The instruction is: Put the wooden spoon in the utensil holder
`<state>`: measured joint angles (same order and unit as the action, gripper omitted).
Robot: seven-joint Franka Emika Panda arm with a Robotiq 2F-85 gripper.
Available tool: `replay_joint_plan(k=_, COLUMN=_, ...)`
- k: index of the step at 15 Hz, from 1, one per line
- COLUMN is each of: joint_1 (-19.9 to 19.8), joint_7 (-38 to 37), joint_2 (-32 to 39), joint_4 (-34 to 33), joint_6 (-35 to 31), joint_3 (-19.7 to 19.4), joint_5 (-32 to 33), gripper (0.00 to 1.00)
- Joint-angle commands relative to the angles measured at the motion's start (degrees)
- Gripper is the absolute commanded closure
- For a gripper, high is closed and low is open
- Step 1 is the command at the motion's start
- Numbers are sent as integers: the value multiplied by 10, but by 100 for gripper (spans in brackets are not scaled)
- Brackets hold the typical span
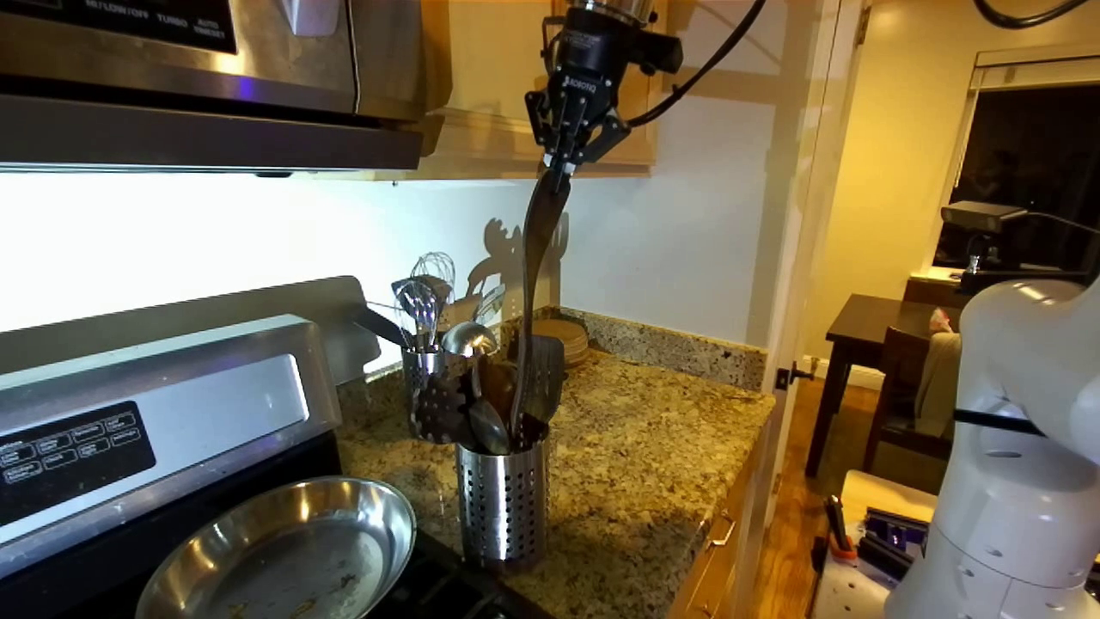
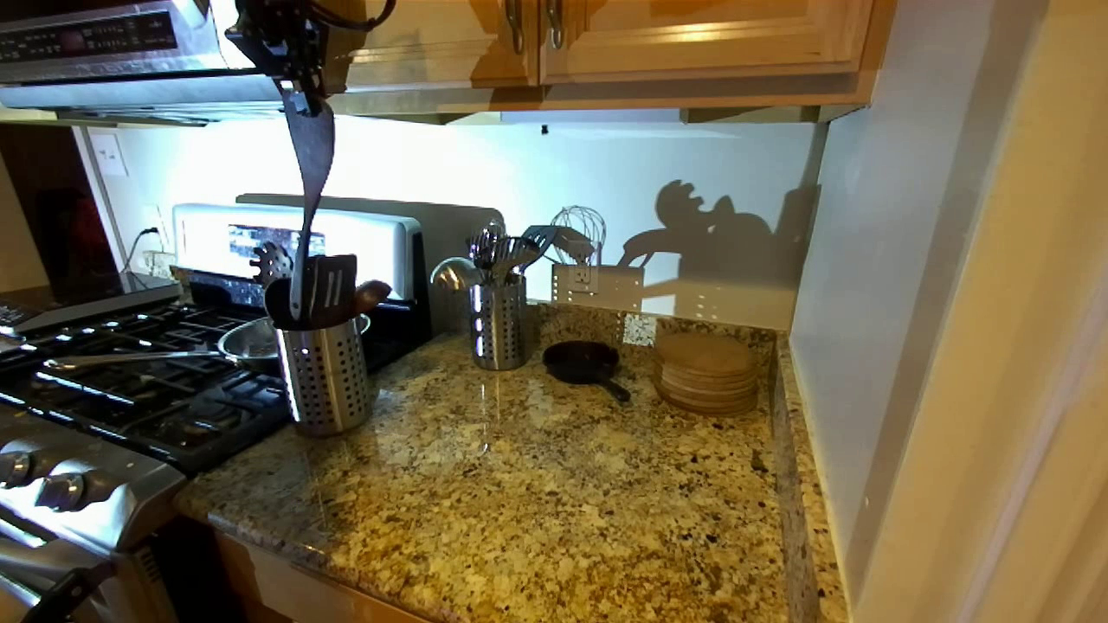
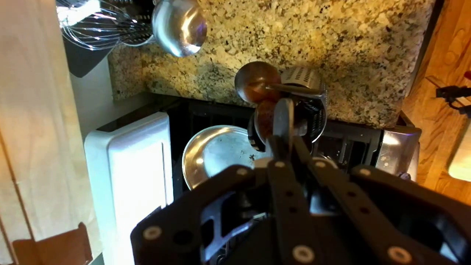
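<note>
My gripper (image 1: 559,166) is shut on the broad upper end of a long brown wooden utensil, which I take as the wooden spoon (image 1: 541,223). It looks dark in this light and hangs upright, its slim handle pointing down. It shows in both exterior views (image 2: 313,151). In the wrist view its end (image 3: 282,117) sits between the fingertips (image 3: 289,143). The utensil holder (image 1: 503,507) is the near perforated steel cup (image 2: 320,381), directly below my gripper. The handle's lower end is among the utensils at its mouth; how deep is hidden. Other dark and reddish-brown utensils (image 2: 372,294) stand in it.
A steel frying pan (image 1: 301,550) lies on the stove beside the holder. A second steel cup (image 2: 499,324) with whisks and a ladle stands farther back. A small black skillet (image 2: 580,362) and stacked round boards (image 2: 705,372) are on the counter. The microwave (image 1: 215,129) and cabinets (image 1: 507,129) are near my gripper.
</note>
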<state>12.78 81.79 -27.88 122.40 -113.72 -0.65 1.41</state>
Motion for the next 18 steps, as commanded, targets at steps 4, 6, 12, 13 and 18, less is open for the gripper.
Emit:
replay_joint_plan(k=4, joint_1=13, joint_7=56, joint_2=26, joint_4=46, joint_6=-102, joint_3=9, joint_5=-12, gripper=96)
replay_joint_plan(k=6, joint_1=15, joint_7=68, joint_2=35, joint_4=58, joint_6=-110, joint_3=15, joint_5=-10, gripper=96)
replay_joint_plan(k=12, joint_1=20, joint_7=87, joint_2=49, joint_4=91, joint_6=-106, joint_3=25, joint_5=-29, gripper=96)
replay_joint_plan(k=13, joint_1=21, joint_7=88, joint_2=51, joint_4=94, joint_6=-103, joint_3=25, joint_5=-36, gripper=96)
replay_joint_plan(k=18, joint_1=16, joint_7=87, joint_2=38, joint_4=99, joint_6=-89, joint_3=21, joint_5=-55, gripper=56)
